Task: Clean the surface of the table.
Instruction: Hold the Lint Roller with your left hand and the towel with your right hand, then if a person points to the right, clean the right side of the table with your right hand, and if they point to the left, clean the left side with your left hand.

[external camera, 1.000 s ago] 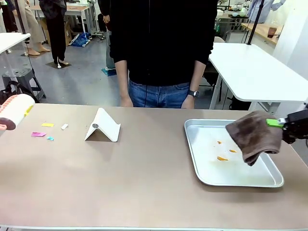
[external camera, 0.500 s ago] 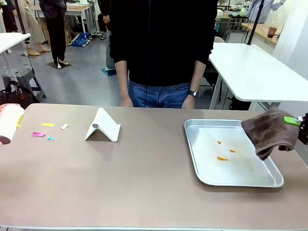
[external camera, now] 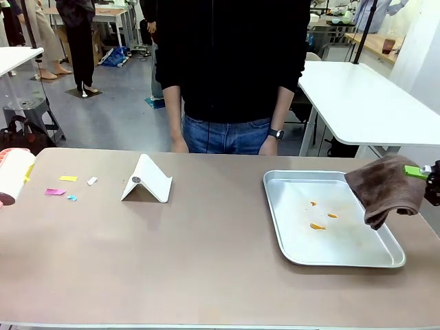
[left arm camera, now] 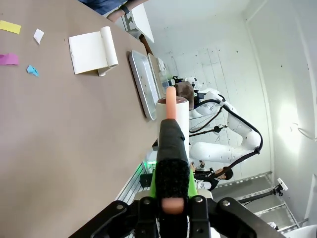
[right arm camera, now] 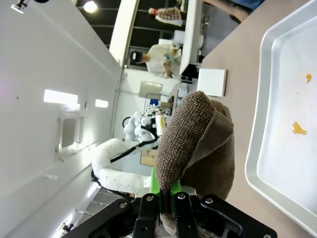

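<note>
Gripping a lint roller (external camera: 14, 175), left tool (left arm camera: 172, 141) hangs nearest the scraps (external camera: 55, 192) on worktop (external camera: 206, 268) left of the stand (external camera: 147, 181); right tool (right arm camera: 166, 191) clamps cloth (external camera: 381, 187).

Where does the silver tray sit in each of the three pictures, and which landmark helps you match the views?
Front view: the tray lies on the right part of the table, below the hanging brown cloth.
Left wrist view: the tray is upper middle, seen almost edge-on.
Right wrist view: the tray runs down the right side, with orange bits in it.
Shared landmark: the white folded stand on the table.
</note>
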Motion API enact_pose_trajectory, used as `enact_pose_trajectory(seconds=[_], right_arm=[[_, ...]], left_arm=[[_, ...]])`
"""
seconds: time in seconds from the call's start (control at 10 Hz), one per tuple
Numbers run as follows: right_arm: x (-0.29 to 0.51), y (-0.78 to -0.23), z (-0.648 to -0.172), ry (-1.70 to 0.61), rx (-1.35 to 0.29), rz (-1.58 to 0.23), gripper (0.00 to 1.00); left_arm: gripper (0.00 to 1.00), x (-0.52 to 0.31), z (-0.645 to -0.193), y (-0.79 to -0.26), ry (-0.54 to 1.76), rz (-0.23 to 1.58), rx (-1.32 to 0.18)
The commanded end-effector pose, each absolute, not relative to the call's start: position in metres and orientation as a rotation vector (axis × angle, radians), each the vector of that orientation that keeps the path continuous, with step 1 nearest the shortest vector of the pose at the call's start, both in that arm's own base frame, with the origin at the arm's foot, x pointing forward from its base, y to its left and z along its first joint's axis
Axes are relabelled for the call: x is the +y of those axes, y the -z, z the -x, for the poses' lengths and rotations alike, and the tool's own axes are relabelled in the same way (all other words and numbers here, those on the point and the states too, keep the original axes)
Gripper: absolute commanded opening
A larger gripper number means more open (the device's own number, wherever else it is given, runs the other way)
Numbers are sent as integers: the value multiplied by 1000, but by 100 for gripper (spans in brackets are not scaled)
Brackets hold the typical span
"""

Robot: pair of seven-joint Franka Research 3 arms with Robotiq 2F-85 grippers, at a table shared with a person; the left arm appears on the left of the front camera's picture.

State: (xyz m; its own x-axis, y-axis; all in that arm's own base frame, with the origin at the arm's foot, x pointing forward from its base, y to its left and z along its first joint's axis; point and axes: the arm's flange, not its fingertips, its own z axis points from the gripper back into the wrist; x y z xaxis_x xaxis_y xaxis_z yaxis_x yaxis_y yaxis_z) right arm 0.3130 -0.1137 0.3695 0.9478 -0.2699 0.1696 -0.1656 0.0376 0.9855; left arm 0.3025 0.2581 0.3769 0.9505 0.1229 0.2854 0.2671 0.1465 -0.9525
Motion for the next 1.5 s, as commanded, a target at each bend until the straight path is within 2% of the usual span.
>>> enact_pose_trajectory(seconds=[0.0, 1.4], right_arm=[[-114, -371, -311, 69, -344, -1549, 1], [-114, -371, -311, 69, -344, -1549, 1]], left_arm=[[0, 259, -304, -383, 96, 1444, -322], [0, 259, -304, -383, 96, 1444, -322]])
